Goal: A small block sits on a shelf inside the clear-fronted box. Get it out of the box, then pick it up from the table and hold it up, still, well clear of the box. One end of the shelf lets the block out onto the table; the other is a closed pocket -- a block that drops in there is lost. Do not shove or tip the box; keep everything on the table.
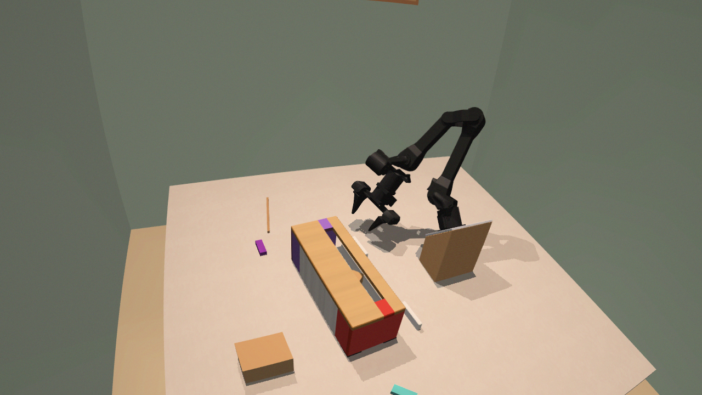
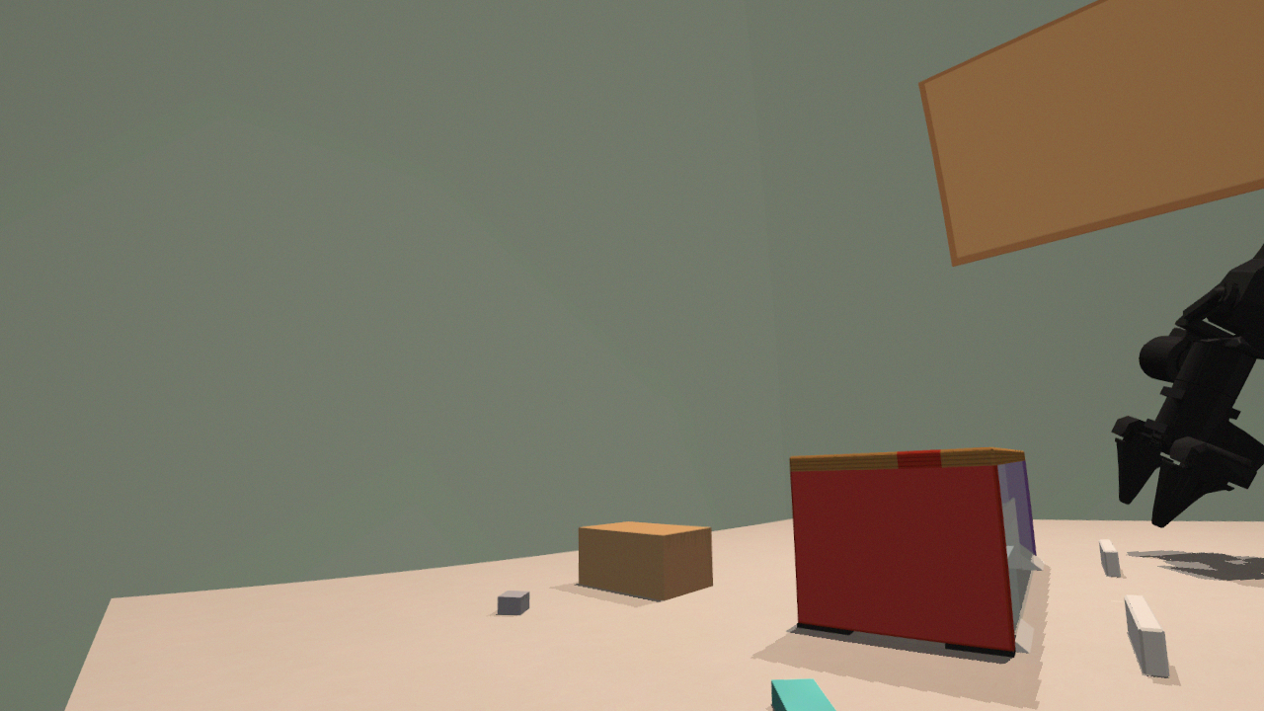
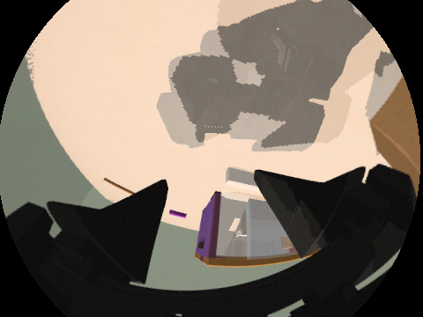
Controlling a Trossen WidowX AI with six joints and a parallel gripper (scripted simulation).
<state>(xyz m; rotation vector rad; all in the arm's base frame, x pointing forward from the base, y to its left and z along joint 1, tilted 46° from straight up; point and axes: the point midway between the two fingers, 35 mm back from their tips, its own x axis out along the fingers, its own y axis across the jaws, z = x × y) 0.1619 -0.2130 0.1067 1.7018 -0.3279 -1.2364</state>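
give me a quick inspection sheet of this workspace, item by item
surface: pale table, shadows of the arm on it
job's things: long box with wooden top, purple end toward the arm, red end away from it, standing flat; block inside cannot be made out
clutter: purple block, thin stick, brown box, leaning brown panel, two white bars beside the box, teal piece, small grey cube
grippers: gripper open, empty, in the air above the table near the purple end, touching nothing
cables: nothing seen
surroundings: plain green walls, brown board overhead
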